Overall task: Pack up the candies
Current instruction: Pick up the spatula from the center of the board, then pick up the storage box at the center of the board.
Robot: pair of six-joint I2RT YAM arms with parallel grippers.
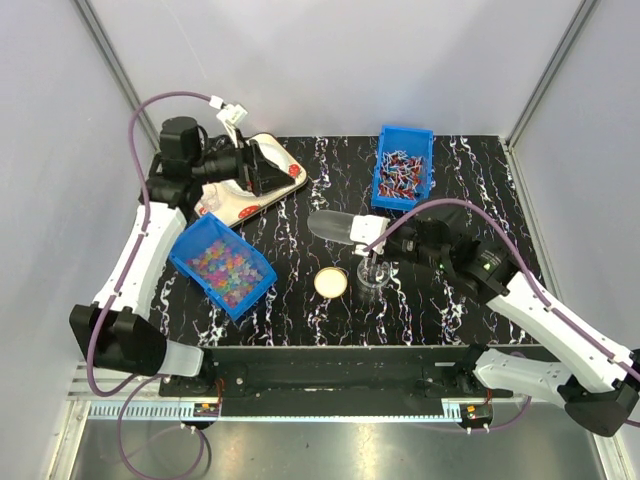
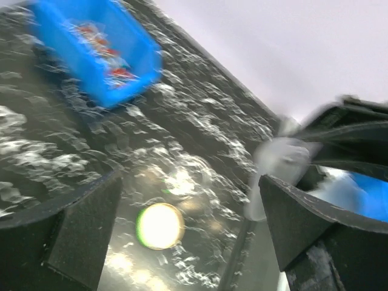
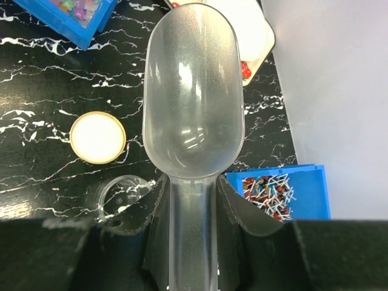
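Note:
The candies [image 1: 220, 262] are tiny multicoloured sweets filling a tilted blue bin [image 1: 262, 272] at the left; a corner of that bin shows in the right wrist view [image 3: 73, 12]. My right gripper [image 1: 388, 240] [image 3: 193, 212] is shut on the handle of a clear plastic scoop [image 1: 335, 226] [image 3: 193, 91], whose bowl is empty. An open clear jar [image 1: 372, 272] [image 3: 121, 197] stands just below the scoop, with its cream lid [image 1: 331, 282] [image 3: 97, 137] lying beside it. My left gripper [image 1: 263, 166] [image 2: 194, 224] is open and holds nothing, above the back left of the table.
A second blue bin [image 1: 403, 168] [image 3: 285, 194] [image 2: 97, 48] with red-and-white wrapped sweets stands at the back. A flat white and red object [image 1: 262, 190] [image 3: 251, 36] lies under the left gripper. The left wrist view is blurred; the lid [image 2: 159, 225] shows between its fingers.

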